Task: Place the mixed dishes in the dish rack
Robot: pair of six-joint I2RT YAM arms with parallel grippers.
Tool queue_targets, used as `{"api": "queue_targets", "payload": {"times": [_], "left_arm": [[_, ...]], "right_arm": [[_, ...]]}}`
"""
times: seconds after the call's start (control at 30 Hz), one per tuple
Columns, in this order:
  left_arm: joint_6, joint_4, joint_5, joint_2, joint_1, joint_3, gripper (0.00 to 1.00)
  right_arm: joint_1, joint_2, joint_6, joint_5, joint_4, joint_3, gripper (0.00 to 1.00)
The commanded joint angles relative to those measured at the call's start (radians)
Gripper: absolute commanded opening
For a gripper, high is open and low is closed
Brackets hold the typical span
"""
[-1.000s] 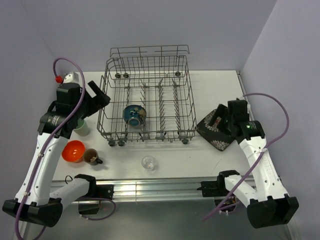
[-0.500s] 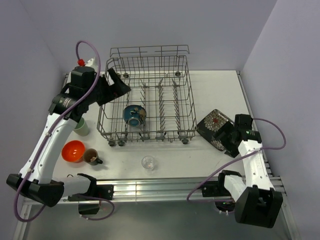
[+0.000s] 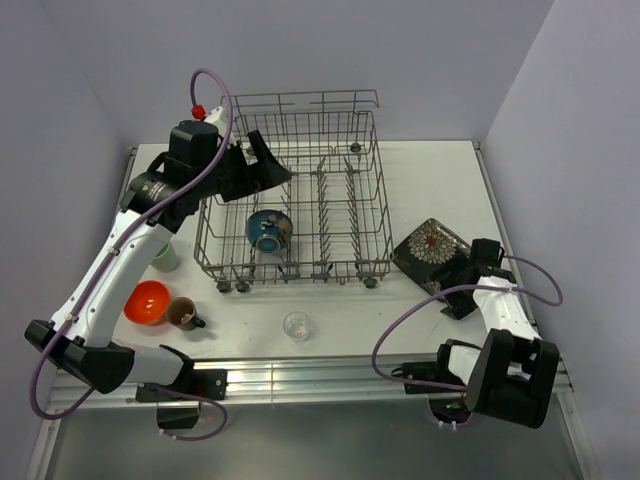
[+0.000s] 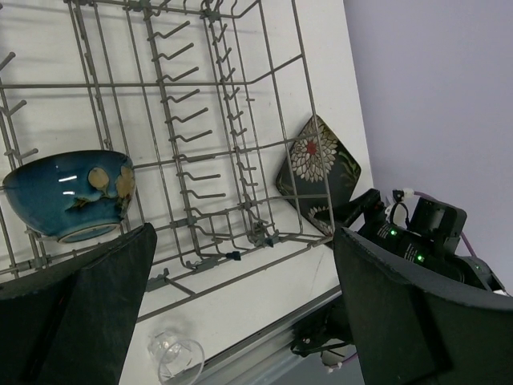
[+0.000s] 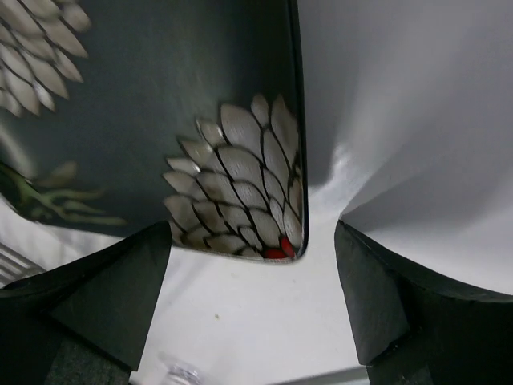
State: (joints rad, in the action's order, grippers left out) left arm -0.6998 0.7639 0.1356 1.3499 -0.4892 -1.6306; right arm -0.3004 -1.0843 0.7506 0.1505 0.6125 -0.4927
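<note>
The left gripper (image 3: 268,165) (image 4: 244,241) has its jaws spread wide and holds nothing. It hangs over the back-left part of the rack (image 3: 297,272) (image 4: 280,120), tilted toward the rack's middle. A second ago it was outside the rack's left wall, and half a second ago it was just crossing that wall.

Below it, the blue bowl (image 3: 268,228) (image 4: 68,192) sits among the tines at the rack's front left, where it was before.

The right gripper (image 3: 462,280) (image 5: 252,241) is also wide open and empty, low at the near-right corner of the plate (image 3: 430,248) (image 4: 317,164) (image 5: 160,96). That corner shows between its fingers in the wrist view, but contact cannot be judged. A second ago this gripper was over the plate's far side; it has since pulled back toward the base and the arm has folded down.

The plate lies on the table (image 3: 430,170) just right of the rack, about where it lay earlier.

The cup (image 3: 165,257), orange bowl (image 3: 150,301) and mug (image 3: 183,313) stand left of the rack, unmoved. The glass (image 3: 296,324) (image 4: 176,353) stands in front of it, also unmoved.
</note>
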Motion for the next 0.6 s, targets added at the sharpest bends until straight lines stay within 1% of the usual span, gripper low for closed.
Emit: {"api": "queue_targets", "payload": {"times": [0.0,0.1,0.27,0.37,0.4,0.43,0.5,0.53,0.57], "left_arm": [[0.020,-0.018,0.012,0.009,-0.008,-0.051,0.99],[0.019,-0.006,0.004,0.009,-0.008,-0.055,0.99],[0.005,0.014,0.015,0.025,-0.006,-0.077,0.99],[-0.004,0.021,0.025,0.043,-0.006,-0.103,0.99],[-0.006,0.025,0.030,0.049,-0.006,-0.110,0.99],[-0.007,0.029,0.033,0.055,-0.008,-0.121,0.99],[-0.012,0.029,0.047,0.060,-0.008,-0.126,0.99],[-0.012,0.029,0.051,0.061,-0.006,-0.127,0.99],[-0.013,0.028,0.056,0.064,-0.008,-0.127,0.99]], "right_arm": [[-0.042,-0.016,0.013,-0.028,-0.170,0.040,0.89],[-0.074,-0.020,0.023,-0.032,-0.232,0.069,0.84],[-0.106,-0.100,0.061,0.018,-0.324,0.120,0.77],[-0.120,-0.146,0.072,0.047,-0.390,0.160,0.67],[-0.127,-0.150,0.073,0.058,-0.425,0.178,0.62],[-0.129,-0.154,0.070,0.066,-0.437,0.184,0.49],[-0.132,-0.151,0.070,0.078,-0.453,0.190,0.39],[-0.134,-0.146,0.070,0.083,-0.454,0.189,0.24],[-0.135,-0.144,0.067,0.087,-0.451,0.186,0.18]]}}
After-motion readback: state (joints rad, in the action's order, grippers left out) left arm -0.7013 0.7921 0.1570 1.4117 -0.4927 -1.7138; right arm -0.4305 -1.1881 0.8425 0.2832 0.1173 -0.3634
